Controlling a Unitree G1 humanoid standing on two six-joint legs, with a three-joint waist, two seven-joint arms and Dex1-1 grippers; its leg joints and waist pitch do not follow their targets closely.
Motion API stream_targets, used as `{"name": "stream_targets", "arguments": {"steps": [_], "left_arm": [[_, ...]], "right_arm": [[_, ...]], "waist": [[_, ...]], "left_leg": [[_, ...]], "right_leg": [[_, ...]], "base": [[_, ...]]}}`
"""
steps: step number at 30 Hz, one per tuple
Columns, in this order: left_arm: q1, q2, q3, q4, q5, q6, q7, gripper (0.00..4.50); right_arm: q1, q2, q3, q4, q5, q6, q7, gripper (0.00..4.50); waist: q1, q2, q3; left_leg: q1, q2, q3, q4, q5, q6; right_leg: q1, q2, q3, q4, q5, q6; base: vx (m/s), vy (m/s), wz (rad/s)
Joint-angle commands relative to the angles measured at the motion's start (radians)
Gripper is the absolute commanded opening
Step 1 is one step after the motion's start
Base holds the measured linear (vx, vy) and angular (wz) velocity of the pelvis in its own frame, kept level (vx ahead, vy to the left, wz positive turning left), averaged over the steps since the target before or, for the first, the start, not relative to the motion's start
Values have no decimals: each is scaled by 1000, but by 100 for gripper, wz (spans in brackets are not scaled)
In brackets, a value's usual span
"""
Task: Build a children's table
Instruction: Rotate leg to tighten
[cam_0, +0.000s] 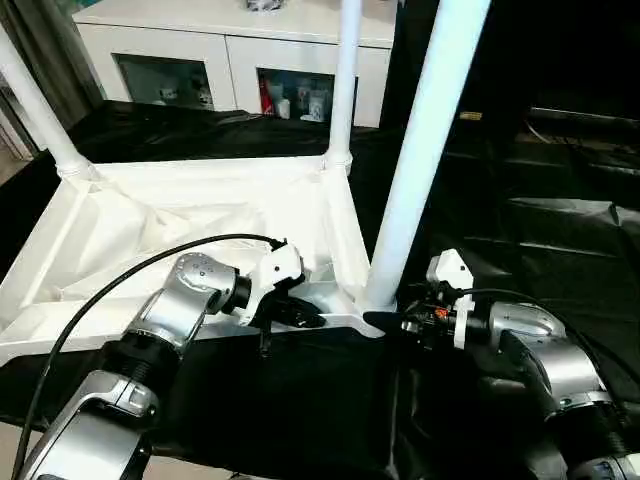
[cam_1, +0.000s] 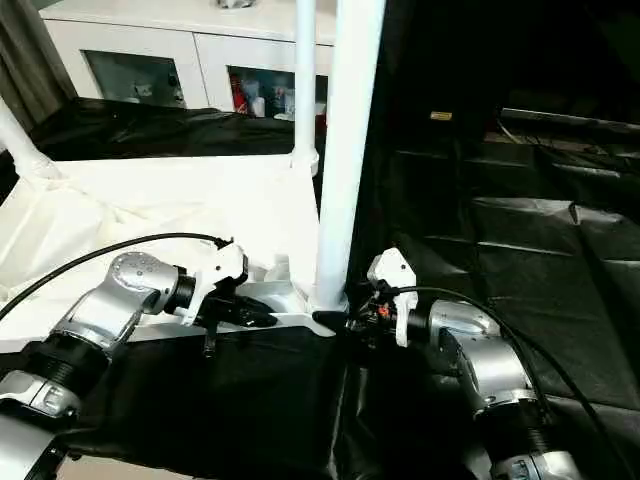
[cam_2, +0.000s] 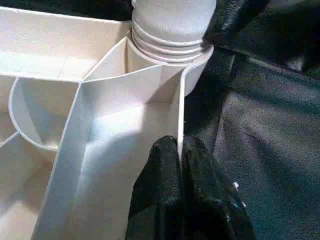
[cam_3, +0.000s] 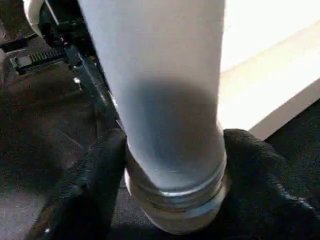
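Observation:
The children's table lies upside down on black sheeting, its white ribbed top (cam_0: 200, 220) facing up. Three white legs stand in corner sockets: far left (cam_0: 40, 110), far right (cam_0: 345, 80) and near right (cam_0: 425, 150). My left gripper (cam_0: 300, 318) is shut on the thin near rim (cam_2: 181, 100) of the top, just left of the near-right socket; its black fingertips (cam_2: 165, 155) pinch the wall from both sides. My right gripper (cam_0: 385, 318) holds the base of the near-right leg (cam_3: 160, 75), with a black finger (cam_3: 100, 165) pressed against each side above the threaded collar.
A white cabinet with glass doors (cam_0: 240, 50) stands behind the table. Wrinkled black sheeting (cam_0: 540, 230) covers the surface to the right and in front. A black cable (cam_0: 130, 270) arcs over my left forearm.

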Motion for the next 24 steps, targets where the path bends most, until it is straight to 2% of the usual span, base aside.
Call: {"name": "stream_targets", "arguments": {"steps": [1, 4, 5, 7, 8, 9, 10, 11, 12, 14, 15, 17, 18, 19, 21, 24], "left_arm": [[15, -14, -4, 26, -5, 13, 12, 0], [-14, -48, 12, 75, 23, 18, 126, 0], [-36, -73, 19, 111, 46, 24, 211, 0], [-49, -90, 22, 132, 56, 35, 259, 0], [-78, -136, 33, 173, 72, 59, 365, 0], [-85, -149, 37, 182, 72, 68, 388, 0], [-101, -181, 42, 200, 73, 89, 434, 0], [-101, -181, 42, 200, 73, 89, 434, 0], [-115, -210, 45, 217, 79, 92, 483, 0], [-127, -236, 42, 233, 83, 98, 510, 0], [-134, -252, 38, 244, 87, 93, 517, 0], [-141, -269, 34, 251, 86, 87, 508, 0], [-144, -273, 32, 256, 87, 80, 505, 0], [-145, -273, 32, 258, 86, 76, 504, 0], [-142, -262, 28, 256, 84, 61, 478, 0], [-132, -237, 28, 253, 80, 45, 451, 0]], "right_arm": [[-4, 18, 3, -7, 22, -11, -1, 282], [-33, 53, -35, 67, -39, -27, -175, 271], [-48, 83, -58, 104, -58, -21, -271, 269], [-56, 106, -73, 120, -64, -16, -329, 267], [-69, 160, -104, 138, -61, 12, -439, 266], [-72, 175, -111, 142, -61, 18, -471, 266], [-78, 207, -119, 149, -68, 34, -535, 266], [-78, 207, -119, 149, -68, 34, -535, 266], [-81, 230, -107, 150, -91, 36, -583, 265], [-82, 258, -99, 147, -100, 47, -621, 265], [-81, 276, -87, 138, -103, 30, -620, 265], [-78, 292, -66, 120, -107, 17, -605, 265], [-77, 293, -57, 117, -110, 2, -592, 265], [-76, 291, -54, 116, -113, -10, -586, 265], [-73, 289, -72, 110, -89, -17, -566, 334], [-70, 264, -81, 98, -83, -19, -558, 344]], "waist": [[6, -14, -50], [1, -15, -46], [0, -15, -43], [0, -15, -43], [0, -14, -41], [-1, -11, -40], [-2, -15, -42], [0, -14, -45], [1, -11, -44], [2, -13, -45], [3, -10, -47], [5, -11, -47], [5, -7, -46], [5, -6, -46], [5, -8, -45], [5, -9, -46]], "left_leg": [[10, 12, 0, -56, -141, 83], [11, 12, -1, -59, -175, 65], [14, 11, -2, -62, -208, 41], [15, 12, -6, -67, -245, 15], [16, 12, -4, -68, -257, 5], [17, 12, -5, -70, -268, -3], [16, 10, -6, -71, -267, -15], [17, 10, -9, -71, -260, -18], [16, 9, -7, -69, -250, -15], [13, 6, -7, -67, -233, -6], [12, 5, -6, -65, -224, 0], [12, 5, -6, -65, -220, 6], [12, 6, -7, -66, -223, 6], [12, 6, -7, -67, -228, 6], [12, 6, -8, -69, -249, 7], [9, 7, -9, -69, -240, 12]], "right_leg": [[46, -14, 9, -53, 11, -281], [40, -15, 10, -60, -52, -272], [37, -15, 11, -66, -115, -259], [40, -17, 11, -72, -190, -235], [33, -16, 14, -74, -203, -223], [31, -16, 14, -75, -211, -220], [33, -15, 13, -74, -213, -210], [34, -15, 12, -73, -200, -204], [35, -14, 12, -74, -171, -204], [38, -12, 12, -72, -136, -203], [39, -13, 12, -72, -117, -203], [40, -13, 11, -72, -113, -201], [40, -12, 11, -73, -110, -203], [40, -12, 10, -73, -111, -203], [40, -13, 10, -75, -134, -201], [42, -14, 10, -73, -126, -199]], "base": [[0, 0, 0], [0, 0, 0], [0, 0, 0], [0, 0, 0], [0, 0, 0], [0, 0, 0], [0, 0, 0], [0, 0, 0], [0, 0, 0], [0, 0, 0], [0, 0, 0], [0, 0, 0], [0, 0, 0], [0, 0, 0], [0, 0, 0], [0, 0, 0]]}}
